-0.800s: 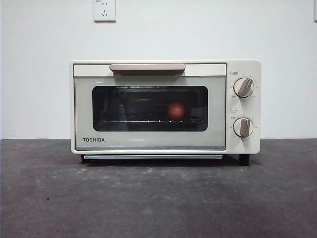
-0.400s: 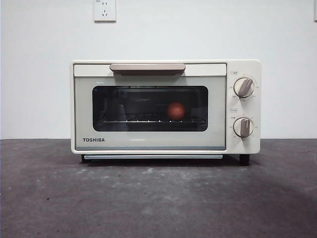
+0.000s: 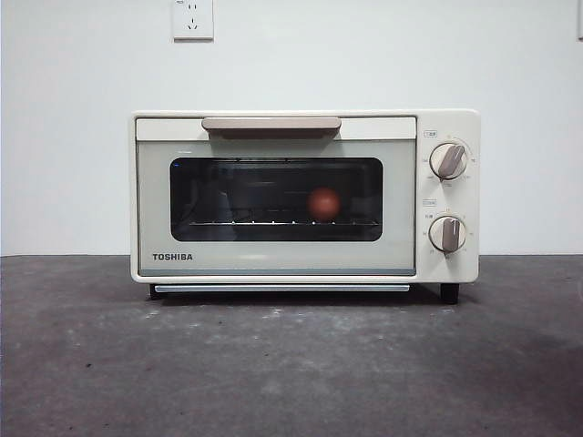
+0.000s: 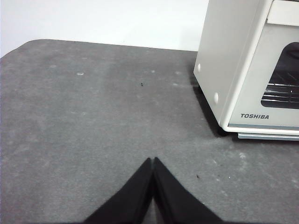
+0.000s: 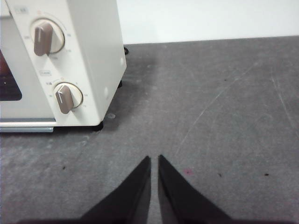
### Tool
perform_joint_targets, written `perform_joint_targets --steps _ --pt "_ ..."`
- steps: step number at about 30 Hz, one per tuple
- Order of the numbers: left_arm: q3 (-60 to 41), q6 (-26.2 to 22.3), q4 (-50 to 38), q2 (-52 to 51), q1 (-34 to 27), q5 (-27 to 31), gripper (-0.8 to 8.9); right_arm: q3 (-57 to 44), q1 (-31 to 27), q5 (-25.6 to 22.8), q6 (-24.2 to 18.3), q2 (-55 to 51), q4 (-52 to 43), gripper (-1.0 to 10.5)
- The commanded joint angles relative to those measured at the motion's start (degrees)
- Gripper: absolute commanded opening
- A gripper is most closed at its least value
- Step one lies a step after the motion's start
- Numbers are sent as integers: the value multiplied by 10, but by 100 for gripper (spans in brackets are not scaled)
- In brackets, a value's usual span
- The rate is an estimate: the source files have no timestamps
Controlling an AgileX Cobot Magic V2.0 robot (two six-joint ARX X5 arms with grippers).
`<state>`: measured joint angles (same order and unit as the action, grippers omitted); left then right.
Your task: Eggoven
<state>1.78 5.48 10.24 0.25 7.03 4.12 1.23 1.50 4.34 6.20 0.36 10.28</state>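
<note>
The cream TOSHIBA toaster oven stands at the middle of the table with its door closed. The reddish-brown egg sits on the rack inside, seen through the dark window. The tan handle runs along the door's top and two knobs are on the right panel. My left gripper is shut and empty over bare table beside the oven's left side. My right gripper is shut and empty over bare table beside the oven's right side. Neither gripper shows in the front view.
The dark grey tabletop spreads in front of the oven. A white wall with a power socket stands behind it. The table's rounded far corner shows in the left wrist view.
</note>
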Motion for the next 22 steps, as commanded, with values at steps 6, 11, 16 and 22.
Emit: perform_joint_targets --steps 6,11,16,22 --pt "-16 1 3 -1 0 -1 8 -4 0 -1 7 -2 -11 6" --pt "-16 1 3 -1 0 -1 8 -4 0 -1 7 -2 -13 6" --pt "-16 1 3 -1 0 -1 8 -4 0 -1 7 -2 -13 6" --pt "-16 1 3 -1 0 -1 8 -4 0 -1 7 -2 -13 6"
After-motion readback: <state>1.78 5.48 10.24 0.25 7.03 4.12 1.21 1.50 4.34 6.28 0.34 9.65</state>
